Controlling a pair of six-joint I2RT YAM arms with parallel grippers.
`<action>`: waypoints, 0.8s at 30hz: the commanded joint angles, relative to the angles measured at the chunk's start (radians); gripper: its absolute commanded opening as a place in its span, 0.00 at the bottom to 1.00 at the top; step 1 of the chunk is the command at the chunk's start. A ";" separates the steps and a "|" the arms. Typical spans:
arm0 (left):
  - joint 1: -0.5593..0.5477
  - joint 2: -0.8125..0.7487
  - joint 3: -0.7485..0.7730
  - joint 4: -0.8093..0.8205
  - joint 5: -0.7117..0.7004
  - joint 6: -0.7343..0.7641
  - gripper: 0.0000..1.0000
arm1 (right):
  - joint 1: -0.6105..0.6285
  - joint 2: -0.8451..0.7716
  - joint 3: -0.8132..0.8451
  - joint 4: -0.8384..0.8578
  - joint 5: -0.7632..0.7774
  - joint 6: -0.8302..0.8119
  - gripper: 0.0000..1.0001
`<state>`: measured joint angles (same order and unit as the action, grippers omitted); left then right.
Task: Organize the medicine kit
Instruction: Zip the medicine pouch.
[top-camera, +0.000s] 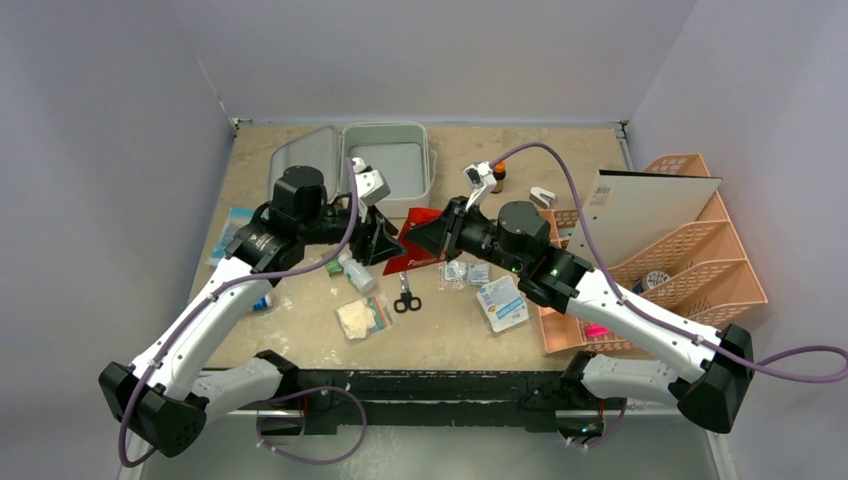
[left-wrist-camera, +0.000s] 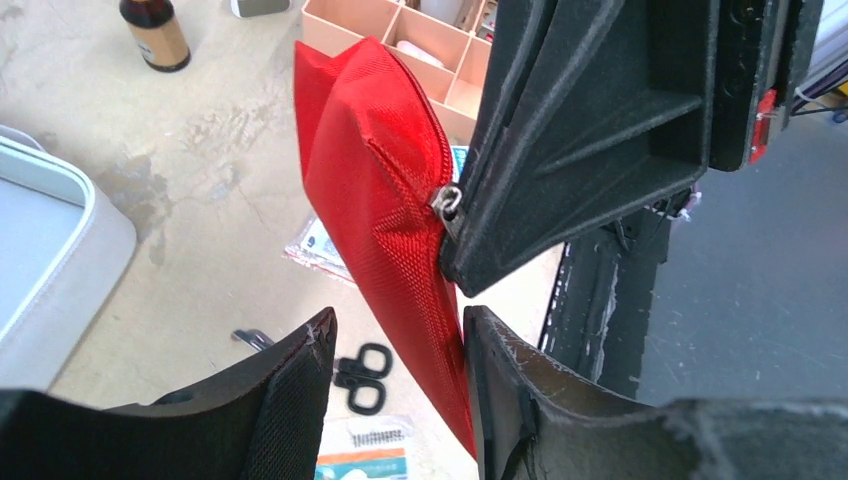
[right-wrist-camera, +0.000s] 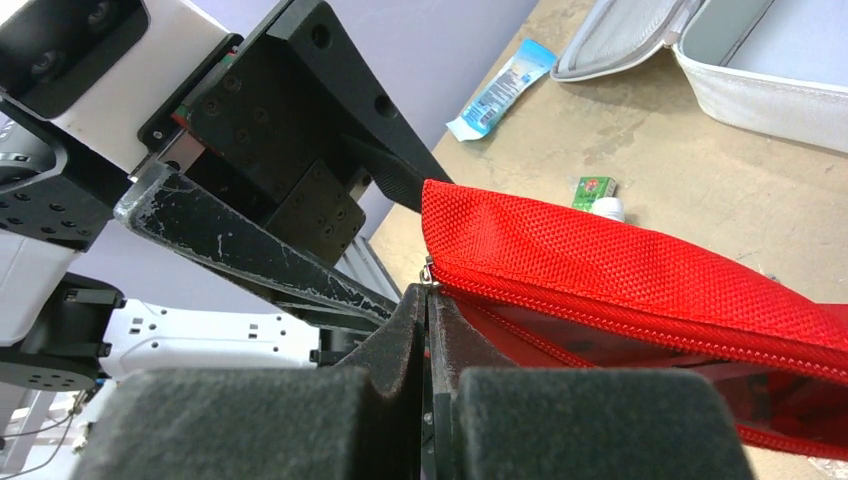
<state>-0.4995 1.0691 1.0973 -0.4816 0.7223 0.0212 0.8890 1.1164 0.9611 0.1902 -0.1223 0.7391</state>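
The medicine kit (top-camera: 395, 168) lies open at the far edge of the worktop, left of its middle, with its lid flat toward the far left corner. It is just beyond the left gripper (top-camera: 383, 240) and touches neither arm. That gripper's jaws stand apart around one end of a red pouch (top-camera: 412, 247) held on edge mid-worktop, while the right gripper (top-camera: 434, 235) is pinched closed on the pouch's zipper pull (left-wrist-camera: 446, 200).
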 joint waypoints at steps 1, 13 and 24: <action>0.004 0.031 0.024 0.091 -0.011 0.052 0.48 | -0.004 -0.027 0.044 0.054 -0.021 0.029 0.00; 0.004 -0.026 -0.030 0.181 -0.049 0.089 0.00 | -0.012 -0.035 0.026 0.001 -0.050 0.028 0.00; 0.005 -0.130 -0.123 0.257 -0.010 0.069 0.00 | -0.133 -0.071 -0.059 -0.014 -0.133 0.054 0.00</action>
<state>-0.5007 0.9638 0.9867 -0.2909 0.6975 0.0902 0.8078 1.0760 0.9241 0.1638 -0.2131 0.7773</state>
